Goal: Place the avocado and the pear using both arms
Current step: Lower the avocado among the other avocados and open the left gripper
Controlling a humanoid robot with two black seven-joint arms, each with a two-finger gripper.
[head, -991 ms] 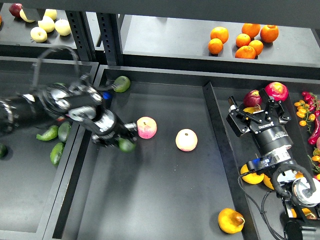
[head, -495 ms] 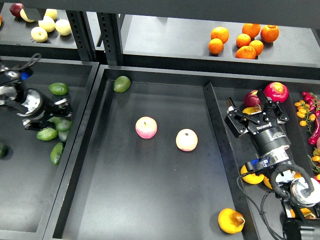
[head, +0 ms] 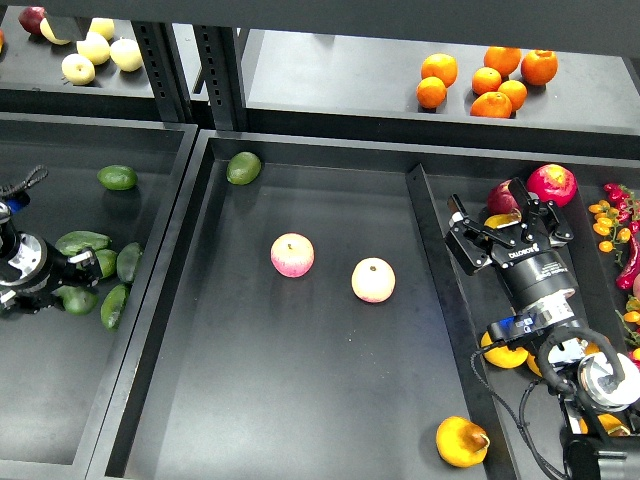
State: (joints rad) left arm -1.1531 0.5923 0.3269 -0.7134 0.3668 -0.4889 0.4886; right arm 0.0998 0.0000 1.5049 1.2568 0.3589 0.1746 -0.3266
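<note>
My left gripper (head: 72, 285) is low over the left tray (head: 40, 400), among several green avocados. It looks shut on the dark green avocado (head: 76, 299) at its tip, though the fingers are small and dark. The golden yellow-orange pear (head: 461, 441) lies in the front right corner of the middle tray (head: 300, 400). My right gripper (head: 510, 228) is open and empty over the right tray, far behind the pear, with its jaws spread wide.
Two pink-yellow apples (head: 292, 254) (head: 373, 279) lie mid-tray, and a paler avocado (head: 243, 167) at its back left. Red apples (head: 553, 183) sit just beyond the right gripper. Oranges (head: 490, 78) and pale fruit (head: 95, 48) are on the shelf behind.
My left arm has swung left from the middle tray, by the apple, carrying the avocado over the tray wall down into the left tray. The right gripper has shifted slightly left.
</note>
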